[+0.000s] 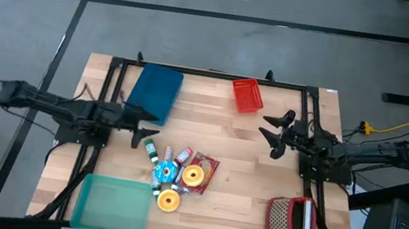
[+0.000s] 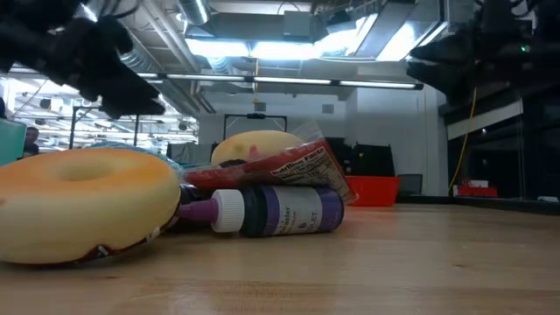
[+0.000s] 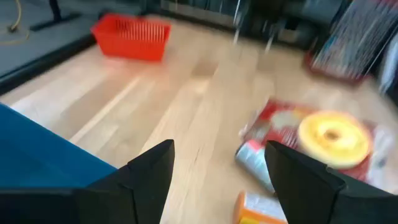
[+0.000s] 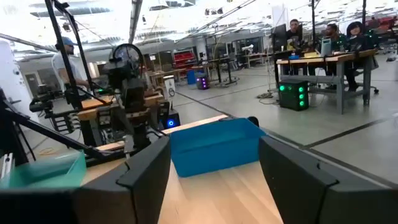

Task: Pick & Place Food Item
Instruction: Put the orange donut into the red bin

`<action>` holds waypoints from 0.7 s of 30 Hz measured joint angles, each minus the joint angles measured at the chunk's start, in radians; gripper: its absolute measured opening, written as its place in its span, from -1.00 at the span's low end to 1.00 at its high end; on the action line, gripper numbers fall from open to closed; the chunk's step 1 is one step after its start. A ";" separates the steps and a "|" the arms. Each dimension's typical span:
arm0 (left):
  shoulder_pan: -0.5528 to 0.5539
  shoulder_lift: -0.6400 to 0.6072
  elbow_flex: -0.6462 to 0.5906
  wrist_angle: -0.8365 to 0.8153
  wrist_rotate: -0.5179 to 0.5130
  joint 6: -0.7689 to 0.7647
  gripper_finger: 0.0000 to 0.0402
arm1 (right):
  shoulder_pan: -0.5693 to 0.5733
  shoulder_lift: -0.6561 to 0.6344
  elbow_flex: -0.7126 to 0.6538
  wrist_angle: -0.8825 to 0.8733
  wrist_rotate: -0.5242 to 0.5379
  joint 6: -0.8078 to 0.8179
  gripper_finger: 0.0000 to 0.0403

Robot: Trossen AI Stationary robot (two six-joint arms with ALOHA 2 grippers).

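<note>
A heap of food items lies at the table's middle near side. It holds two yellow doughnuts [image 1: 193,176] [image 1: 168,200], a red packet [image 1: 206,164] and small bottles [image 1: 150,151]. In the low view one doughnut [image 2: 83,201] is close in front, with a dark bottle [image 2: 271,210] on its side beside it. My left gripper [image 1: 141,132] hovers open just left of the heap, above the table; its wrist view shows the packet [image 3: 280,121] and a doughnut [image 3: 334,137] ahead. My right gripper [image 1: 270,136] hangs open at the right, pointing level across the table.
A blue bin [image 1: 156,92] stands at the far left and a red basket [image 1: 246,96] at the far middle. A teal bin [image 1: 109,205] sits at the near left, a red-and-grey basket [image 1: 291,218] at the near right. Bare wood lies between the heap and my right gripper.
</note>
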 joint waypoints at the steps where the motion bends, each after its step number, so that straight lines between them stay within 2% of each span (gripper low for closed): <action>1: -0.010 0.056 0.034 -0.017 -0.008 0.020 0.23 | 0.000 0.020 0.019 0.002 0.000 -0.001 0.22; 5: -0.042 0.240 0.165 -0.059 -0.031 0.091 0.23 | 0.000 0.078 0.073 -0.011 -0.007 -0.016 0.22; 10: -0.089 0.397 0.278 -0.057 -0.050 0.153 0.23 | 0.003 0.171 0.129 -0.106 -0.032 0.062 0.22; 15: -0.124 0.472 0.333 -0.029 -0.163 0.208 0.23 | 0.058 0.369 0.233 -0.106 -0.105 0.040 0.22; 18: -0.121 0.479 0.333 -0.035 -0.251 0.209 0.22 | 0.091 0.521 0.330 -0.126 -0.173 0.012 0.22; 21: -0.106 0.467 0.333 -0.026 -0.278 0.192 0.20 | 0.122 0.681 0.458 -0.193 -0.219 -0.028 0.22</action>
